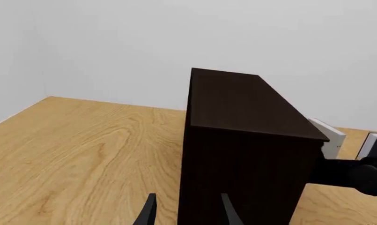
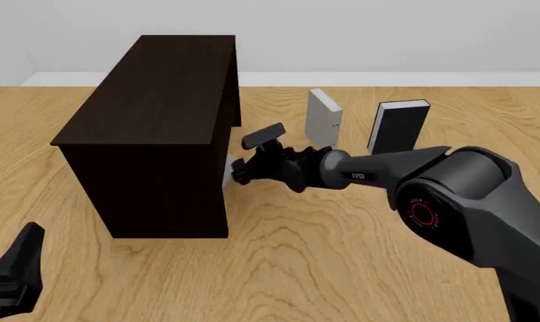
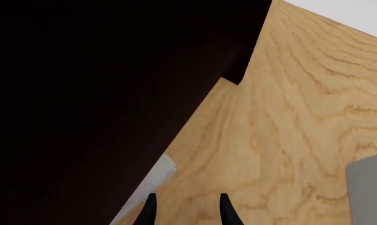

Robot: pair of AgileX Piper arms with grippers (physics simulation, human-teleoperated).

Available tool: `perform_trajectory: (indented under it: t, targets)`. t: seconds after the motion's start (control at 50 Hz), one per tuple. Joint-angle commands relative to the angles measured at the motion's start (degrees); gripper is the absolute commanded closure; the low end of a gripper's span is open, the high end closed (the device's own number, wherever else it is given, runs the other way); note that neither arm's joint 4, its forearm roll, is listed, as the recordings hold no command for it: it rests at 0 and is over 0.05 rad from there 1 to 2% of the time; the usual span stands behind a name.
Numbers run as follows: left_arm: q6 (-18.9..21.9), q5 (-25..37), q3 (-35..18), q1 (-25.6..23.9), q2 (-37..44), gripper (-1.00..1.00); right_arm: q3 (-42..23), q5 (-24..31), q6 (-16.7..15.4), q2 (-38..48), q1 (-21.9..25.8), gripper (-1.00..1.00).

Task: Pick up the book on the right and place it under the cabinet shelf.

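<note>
My right claw [image 2: 238, 169] is open at the dark cabinet shelf [image 2: 162, 100], the grey book [image 2: 227, 172] lying under its edge; my left claw [image 1: 185, 211] hovers open.

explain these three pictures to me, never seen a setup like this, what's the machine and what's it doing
These are simulator renders of two robot arms at a light wooden table, steered by a person. The front view looks over the whole scene; each of the other two comes from a camera just behind one arm's gripper.

On the table stands a large, nearly black wooden cabinet. To the right of it stand a plain light grey book and a black-covered book with white pages, both upright.

The dark right arm reaches across to the cabinet's right side. Its right gripper is open there, and a pale grey corner, probably another book, pokes out from under the cabinet beside its fingers. Nothing looks held.

The left gripper waits, open, at the near left corner.
</note>
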Motion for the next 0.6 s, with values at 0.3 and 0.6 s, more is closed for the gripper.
perform_trajectory:
  t: [0.3, 0.6]
  targets:
    - [1.2, 0.5, 0.0, -0.3, -0.4, -1.00, 20.7, -10.6, 1.0, -13.2, -4.0, -1.00]
    - [1.8, 0.8, -0.1, -0.3, -0.5, -1.00, 42.1, -18.8, 3.1, -31.2, -7.4, -1.00]
